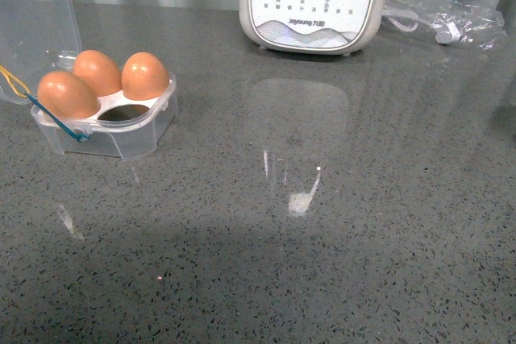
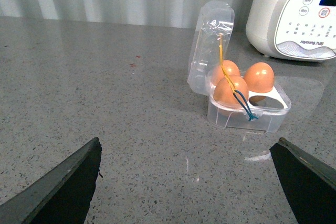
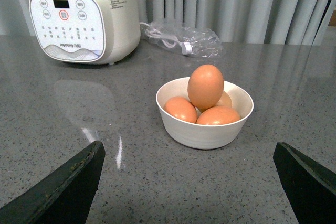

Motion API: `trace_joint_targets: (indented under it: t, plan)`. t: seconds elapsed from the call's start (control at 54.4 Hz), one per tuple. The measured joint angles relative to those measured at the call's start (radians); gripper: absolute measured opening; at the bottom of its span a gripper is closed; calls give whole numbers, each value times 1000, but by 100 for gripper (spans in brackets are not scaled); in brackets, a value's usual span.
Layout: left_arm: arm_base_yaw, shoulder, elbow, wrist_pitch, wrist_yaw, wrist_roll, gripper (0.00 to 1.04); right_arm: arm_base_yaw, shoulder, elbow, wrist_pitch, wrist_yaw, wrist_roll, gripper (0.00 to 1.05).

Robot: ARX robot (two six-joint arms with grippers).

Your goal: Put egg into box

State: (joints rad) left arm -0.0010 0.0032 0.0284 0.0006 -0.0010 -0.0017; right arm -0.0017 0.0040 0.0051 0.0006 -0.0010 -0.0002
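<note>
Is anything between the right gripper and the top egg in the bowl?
Nothing visible: only bare grey countertop lies between the open right gripper and the round white bowl holding the smooth orange-brown top egg.

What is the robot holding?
Nothing. The left gripper and right gripper are both open and empty; the top egg sits in the bowl.

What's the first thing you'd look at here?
The orange-brown eggs jump out: three sit in a clear plastic box with its lid up, at the left of the table, and one cell is empty. In the right wrist view a white bowl holds more eggs, with one egg perched on top of the pile. A big white cooker stands at the back.
</note>
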Motion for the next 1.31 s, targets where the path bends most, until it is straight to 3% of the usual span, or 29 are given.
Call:
trace_joint_targets:
  t: [1.232,1.269,1.305]
  plan:
    - [0,0,0,0,0,0,98,0,0,0,0,0,0,98]
    - [0,0,0,0,0,0,98,13,5,3,-16,33,-3,98]
    - [0,0,0,0,0,0,98,55,24,11,-28,132,-14,98]
